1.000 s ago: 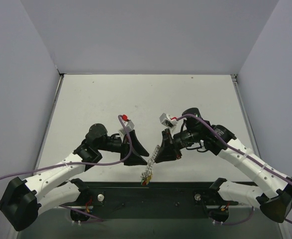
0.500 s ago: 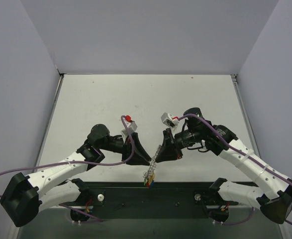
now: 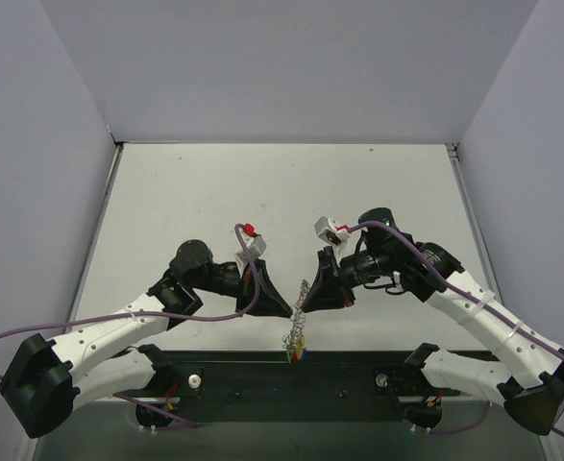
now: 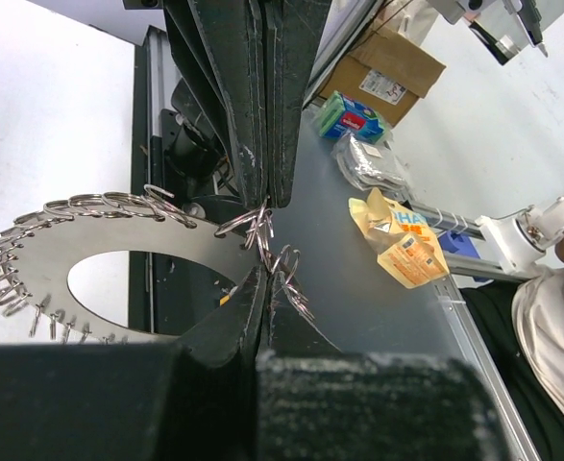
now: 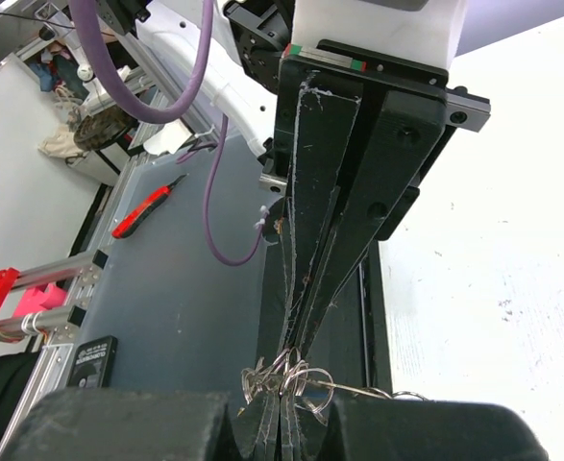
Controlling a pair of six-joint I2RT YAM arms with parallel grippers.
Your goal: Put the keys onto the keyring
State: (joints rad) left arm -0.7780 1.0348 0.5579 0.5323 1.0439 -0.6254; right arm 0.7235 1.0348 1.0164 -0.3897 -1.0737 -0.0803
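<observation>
The keyring (image 3: 301, 292) hangs edge-on between the two grippers, above the table's near edge. In the left wrist view the keyring (image 4: 157, 245) is a flat silvery band with a wide hole and small wire loops along its rim. My left gripper (image 3: 289, 309) is shut on that looped rim, and its tips (image 4: 262, 277) meet among the loops. My right gripper (image 3: 307, 299) is shut on the same rim from the other side, its tips (image 5: 283, 392) buried in a cluster of loops (image 5: 306, 373). The keys (image 3: 296, 352), with coloured heads, dangle below.
The black base rail (image 3: 291, 379) runs under the hanging keys. Grey walls close in the left, right and back. Off the table lie a yellow packet (image 4: 397, 240), a green packet (image 4: 354, 113) and a red-handled tool (image 5: 147, 206). A purple cable (image 5: 219, 221) loops beside the left arm.
My left gripper has moved right to the keyring and shut on its rim. The dangling keys have swung slightly down and right. The right gripper has stayed shut.
</observation>
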